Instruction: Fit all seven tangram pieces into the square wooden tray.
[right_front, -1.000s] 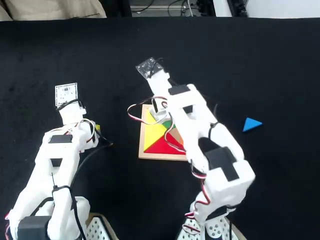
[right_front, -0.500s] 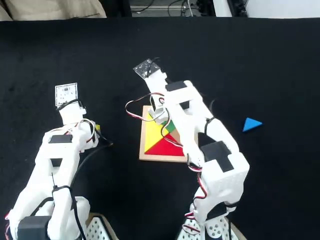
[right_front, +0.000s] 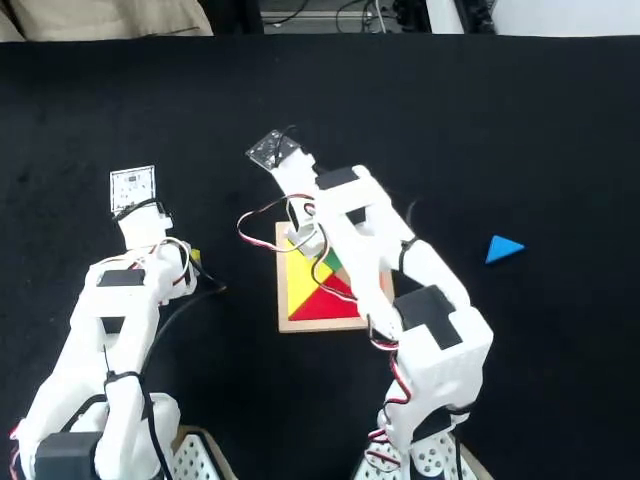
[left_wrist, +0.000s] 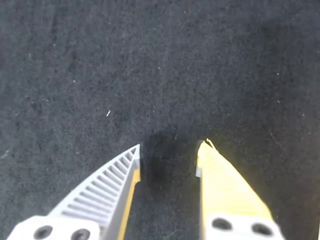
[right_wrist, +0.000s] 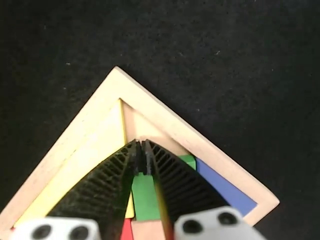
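The square wooden tray (right_front: 283, 300) lies mid-table, with a yellow piece (right_front: 300, 275) and a red piece (right_front: 330, 300) showing beside the right arm (right_front: 345, 205) that hangs over it. In the right wrist view my right gripper (right_wrist: 140, 151) is shut, its tips together just above a bare corner of the tray (right_wrist: 165, 117). Under it lie a yellow piece (right_wrist: 85, 170), a green piece (right_wrist: 145, 197) and a blue piece (right_wrist: 222, 187). A loose blue triangle (right_front: 504, 249) lies on the cloth to the right. My left gripper (left_wrist: 170, 150) is open over bare black cloth.
The left arm (right_front: 125, 290) stands well left of the tray, over black cloth. The arms' bases sit at the near table edge. Beige fabric and cables lie beyond the far edge.
The right arm has swung a little to the left over the tray. The tray has slid slightly toward the near edge. The left arm has not moved.
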